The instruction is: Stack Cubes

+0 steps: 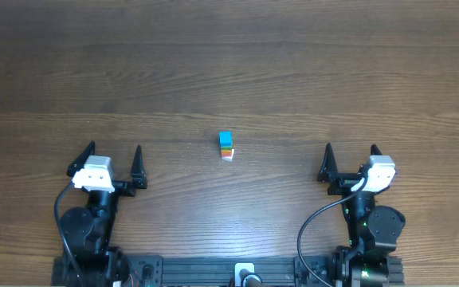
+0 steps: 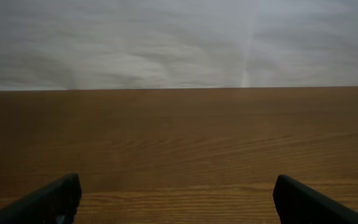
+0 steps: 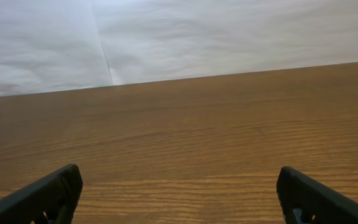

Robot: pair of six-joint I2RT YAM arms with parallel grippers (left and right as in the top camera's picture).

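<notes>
Cube stack (image 1: 226,147): one narrow column standing on the wooden table (image 1: 229,64), which runs well beyond the stack on every side.

My left gripper (image 1: 115,148) sits well apart from the stack on its left. Its fingers are spread wide with nothing between them. My right gripper (image 1: 351,148) sits equally far off on the stack's right, also spread wide and carrying nothing. Both wrist views look out over bare wood.

In the stack, the blue cube (image 1: 225,138) is uppermost. An orange cube (image 1: 227,151) is lower down and a pale cube (image 1: 228,157) is at the foot. A thin greenish band shows between blue and orange; I cannot tell whether it is a separate cube. The lower cubes appear slightly offset from the blue one, which may be the camera angle only.

Assessment: the stacking looks complete or close to it. The remaining duty is not to disturb the column. Any further approach should come from directly above the blue cube with the fingers parted wider than it, never sweeping in from the side at stack height.
</notes>
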